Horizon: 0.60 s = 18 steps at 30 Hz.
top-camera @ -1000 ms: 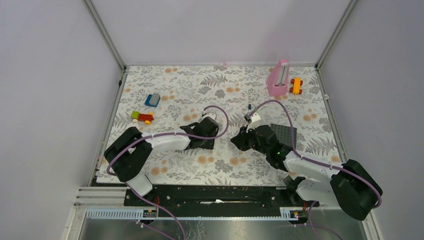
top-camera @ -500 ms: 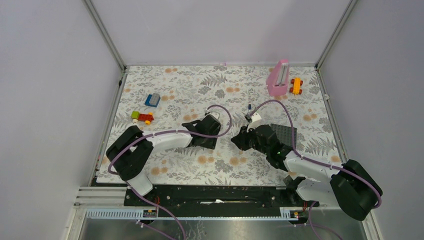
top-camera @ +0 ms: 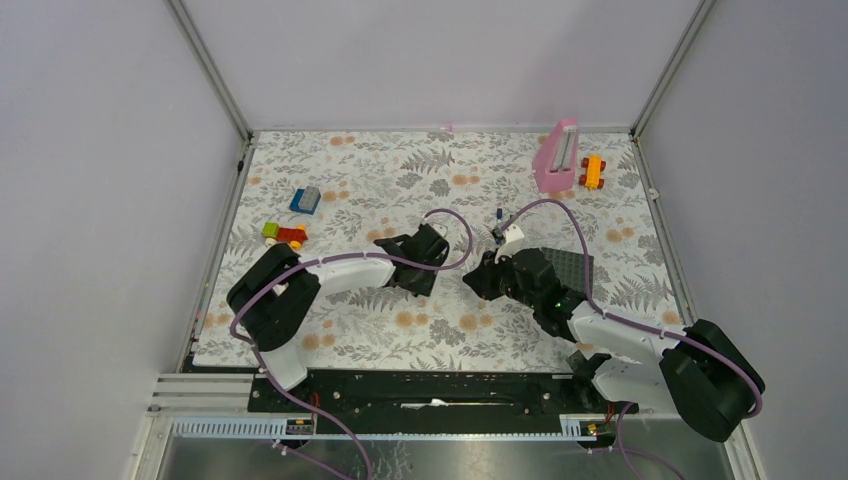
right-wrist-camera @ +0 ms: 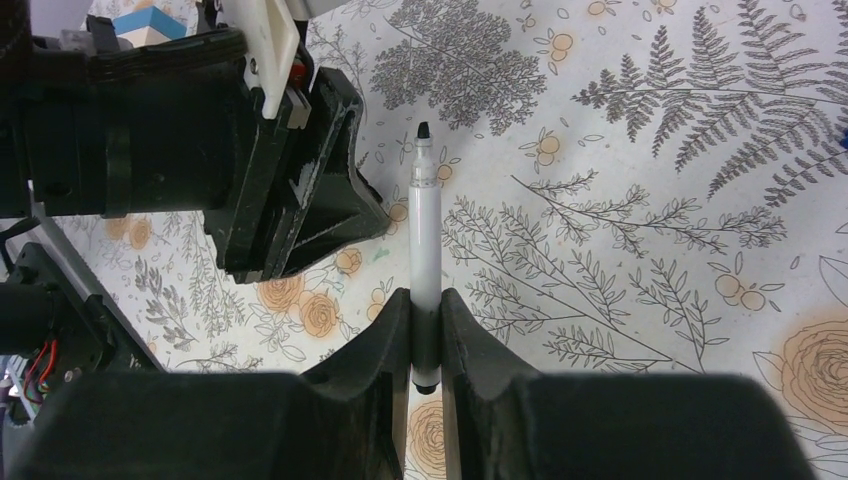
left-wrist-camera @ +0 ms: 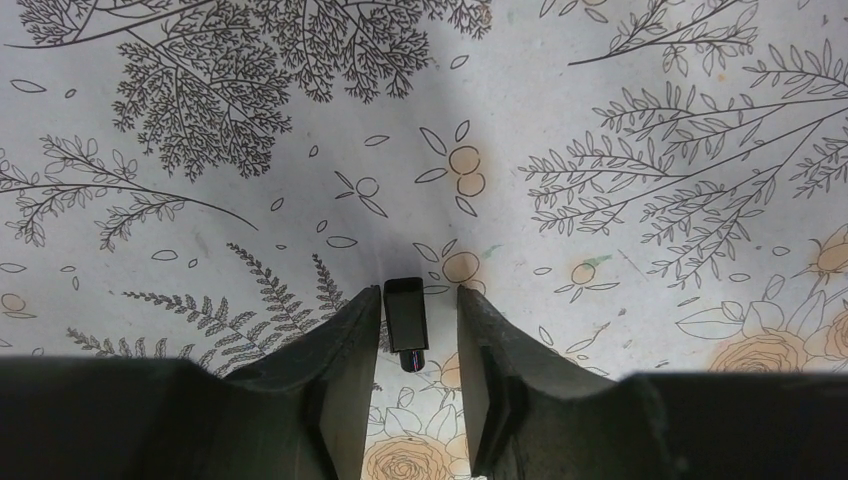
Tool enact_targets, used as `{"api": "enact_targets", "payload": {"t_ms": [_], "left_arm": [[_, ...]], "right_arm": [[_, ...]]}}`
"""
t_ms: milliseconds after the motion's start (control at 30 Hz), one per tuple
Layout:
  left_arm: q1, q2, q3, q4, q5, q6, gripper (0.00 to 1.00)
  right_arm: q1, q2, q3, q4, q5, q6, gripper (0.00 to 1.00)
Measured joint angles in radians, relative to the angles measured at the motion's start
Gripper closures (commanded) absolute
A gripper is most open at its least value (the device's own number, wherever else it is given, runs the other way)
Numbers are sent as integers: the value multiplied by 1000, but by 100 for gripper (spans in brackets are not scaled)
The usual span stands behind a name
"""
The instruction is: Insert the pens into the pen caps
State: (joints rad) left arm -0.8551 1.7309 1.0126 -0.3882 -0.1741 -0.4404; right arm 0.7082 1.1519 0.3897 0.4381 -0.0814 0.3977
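Grey walls stand around the table [top-camera: 330, 330], which has a cloth with leaves and flowers on it. From above, the left end effector [top-camera: 422, 262] and the right end effector [top-camera: 483, 278] face each other near the middle, close but not touching. I think they meet there so pen and cap can be pushed together. Toy bricks [top-camera: 284, 235] lie off at 9 o'clock, well out of the way.

From the left wrist, the black cap [left-wrist-camera: 405, 315] sits between the two fingers [left-wrist-camera: 335, 350], which are a little apart. It is close against one finger and a thin gap shows by the other, so I cannot tell if it is pinched. What looks like its open end points to 12 o'clock, the way a pen would go in.

From the right wrist, the right end effector is squeezed tight on a white pen [right-wrist-camera: 424, 220], held near its back end. That leaves the black tip free, pointing to 12 o'clock. The left end effector is at 10 o'clock, just beside the tip. The pen is not in the cap yet. Both are so thin that lining them up will need care.
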Motion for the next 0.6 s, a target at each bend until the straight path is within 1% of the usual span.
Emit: {"api": "enact_targets", "payload": {"t_ms": [67, 133, 167, 233, 267, 500, 600], "left_arm": [[0, 2, 3, -7, 3, 0, 73], [0, 3, 3, -8, 7, -1, 81], [0, 4, 4, -8, 10, -3, 85], [-1, 6, 8, -11, 13, -4, 97], [-1, 6, 9, -13, 14, -6, 100], [-1, -2, 5, -13, 10, -26, 100], [-1, -51, -24, -10, 8, -35, 100]], "right_arm": [[-2, 0, 0, 0, -8, 0, 100], [-3, 0, 0, 0, -13, 1, 100], [-5, 0, 0, 0, -15, 2, 100], [-8, 0, 0, 0, -17, 2, 100], [-10, 0, 0, 0, -17, 3, 100], [-19, -8, -5, 1, -16, 15, 100], [-32, -16, -9, 0, -23, 23, 100]]}}
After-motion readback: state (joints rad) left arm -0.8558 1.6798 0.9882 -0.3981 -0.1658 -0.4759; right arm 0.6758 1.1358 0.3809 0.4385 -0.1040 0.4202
